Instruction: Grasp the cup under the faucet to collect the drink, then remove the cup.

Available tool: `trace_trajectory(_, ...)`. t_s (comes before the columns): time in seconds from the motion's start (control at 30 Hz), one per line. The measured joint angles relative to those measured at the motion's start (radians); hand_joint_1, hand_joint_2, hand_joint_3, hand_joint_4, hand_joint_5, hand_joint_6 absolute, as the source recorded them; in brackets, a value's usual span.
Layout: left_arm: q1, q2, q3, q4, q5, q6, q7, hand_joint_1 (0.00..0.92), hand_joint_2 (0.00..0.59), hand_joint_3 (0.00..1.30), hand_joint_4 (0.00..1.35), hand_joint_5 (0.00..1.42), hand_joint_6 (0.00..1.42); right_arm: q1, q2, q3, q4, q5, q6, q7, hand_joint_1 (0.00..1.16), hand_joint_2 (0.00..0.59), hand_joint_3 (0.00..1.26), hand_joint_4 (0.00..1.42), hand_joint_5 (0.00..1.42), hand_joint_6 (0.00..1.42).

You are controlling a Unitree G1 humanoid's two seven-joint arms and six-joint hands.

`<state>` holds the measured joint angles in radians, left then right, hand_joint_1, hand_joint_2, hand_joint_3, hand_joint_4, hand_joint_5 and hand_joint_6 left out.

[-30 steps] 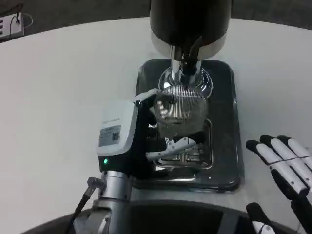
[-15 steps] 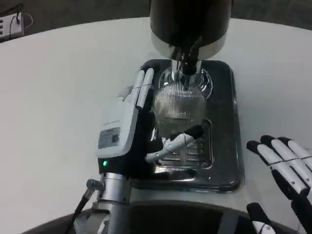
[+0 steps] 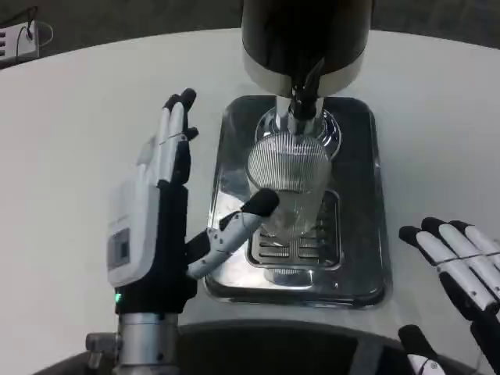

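Observation:
A clear ribbed cup [image 3: 287,183] stands upright on the drip grate [image 3: 297,244] of a steel tray [image 3: 359,180], directly under the faucet [image 3: 301,105] of a dark dispenser [image 3: 305,35]. My left hand [image 3: 160,215] is to the left of the tray, fingers stretched up and apart, holding nothing. Its thumb [image 3: 234,226] reaches toward the cup's lower left side, close to it; contact is unclear. My right hand [image 3: 461,269] rests at the lower right, off the tray, fingers spread and empty.
The white table [image 3: 78,141] spreads wide to the left and behind. A power strip [image 3: 17,39] lies at the far left corner. The table's front edge runs along the bottom of the picture.
My left hand let go of the cup, opened its fingers and drew back to the left, off the tray. The cup stays under the faucet. The right hand barely moved.

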<state>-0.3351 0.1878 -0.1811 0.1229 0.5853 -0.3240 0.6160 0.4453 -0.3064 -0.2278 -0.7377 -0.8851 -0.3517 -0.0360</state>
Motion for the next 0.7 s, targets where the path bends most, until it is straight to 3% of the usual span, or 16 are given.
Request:
trace_trajectory(0.27,0.097,-0.016,0.036,-0.267,-0.077,0.014,-0.174,0.0,0.158,0.0,0.0,0.0,0.0,0.018,-0.001,0.001,-0.001,0.003,-0.002,0.0,0.23,0.486,0.12,0.07,0.08,0.16)
trace_trajectory(0.7,0.046,-0.028,0.042,-0.595,-0.182,0.215,-0.551,0.0,0.189,0.0,0.0,0.0,0.0,0.033,-0.009,0.002,0.001,0.003,-0.018,-0.002,0.23,0.486,0.1,0.06,0.07,0.18)
